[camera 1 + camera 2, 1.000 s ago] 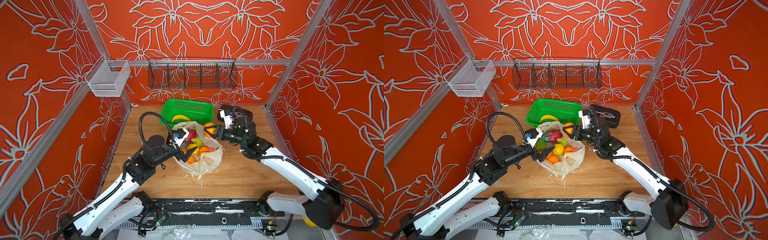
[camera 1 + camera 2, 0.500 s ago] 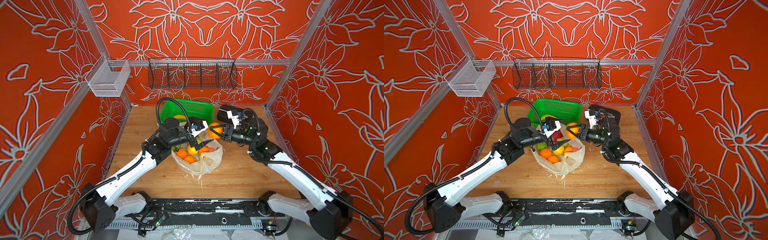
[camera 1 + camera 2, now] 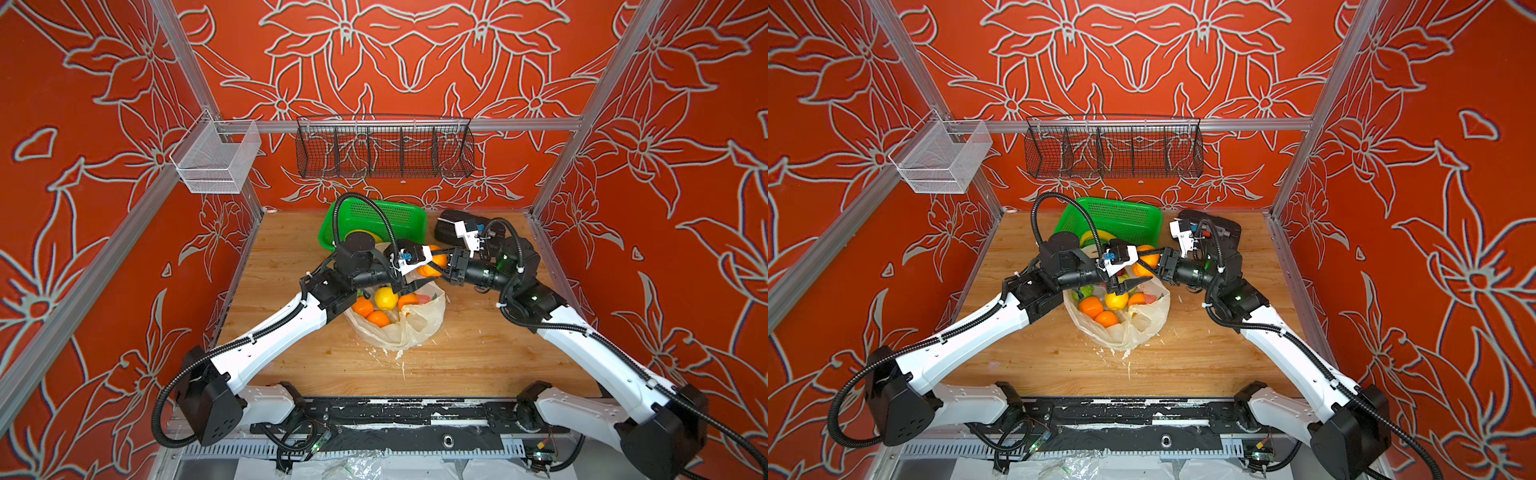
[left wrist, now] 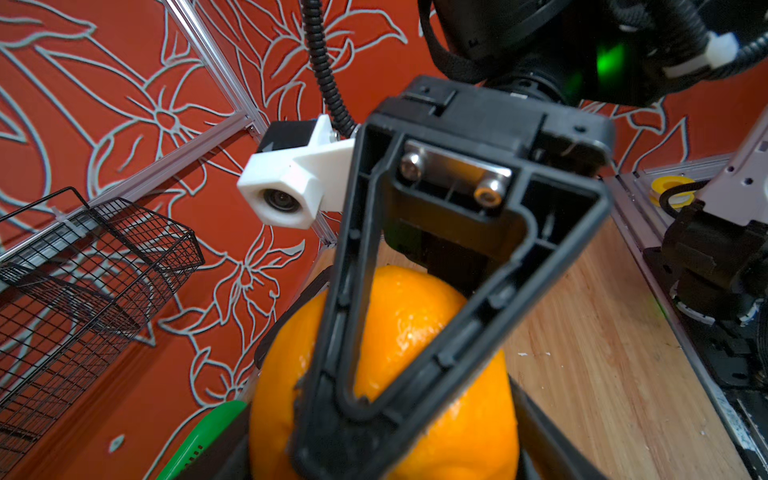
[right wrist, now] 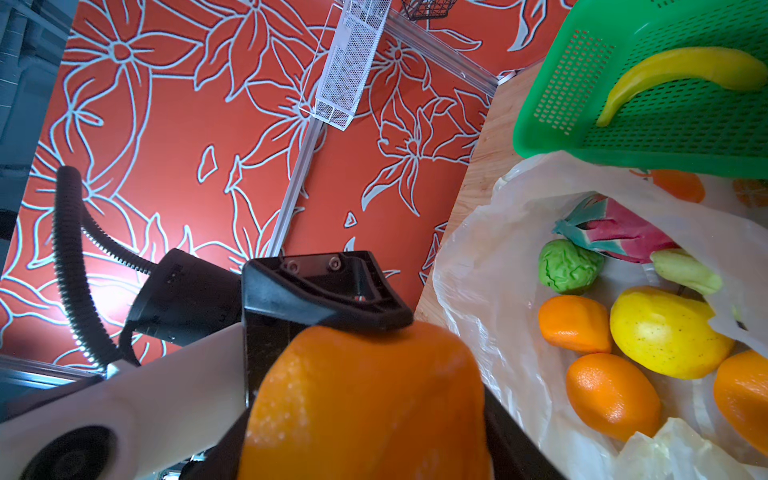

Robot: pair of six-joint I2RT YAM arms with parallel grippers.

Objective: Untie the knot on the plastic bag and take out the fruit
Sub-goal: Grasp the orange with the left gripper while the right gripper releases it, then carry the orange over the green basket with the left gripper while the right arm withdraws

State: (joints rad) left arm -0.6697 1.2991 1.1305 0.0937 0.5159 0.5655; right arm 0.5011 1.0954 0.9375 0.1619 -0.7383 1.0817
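Observation:
An orange [image 3: 434, 266] [image 3: 1146, 262] hangs above the far rim of the open plastic bag [image 3: 411, 332] [image 3: 1133, 328]. My right gripper [image 3: 437, 264] [image 5: 365, 449] is shut on this orange [image 5: 361, 403]. From the opposite side my left gripper [image 3: 430, 269] [image 4: 384, 457] meets it, its jaws pressed on the same orange [image 4: 469, 415]. Inside the bag [image 5: 490, 257] lie a lemon [image 5: 665, 332], several oranges, a dragon fruit [image 5: 619, 237] and a bumpy green fruit [image 5: 569, 266]. The knot does not show.
Behind the bag stands a green basket [image 3: 374, 216] holding a banana [image 5: 681, 70]. A black device [image 3: 453, 224] lies at the back right. On the back wall hangs a black wire basket [image 3: 384, 151], and a white mesh one [image 3: 216, 162] on the left rail.
My left arm swung from the bag's left side up over it to the orange in my right gripper, and its jaws narrowed around that orange. The right gripper kept its hold.

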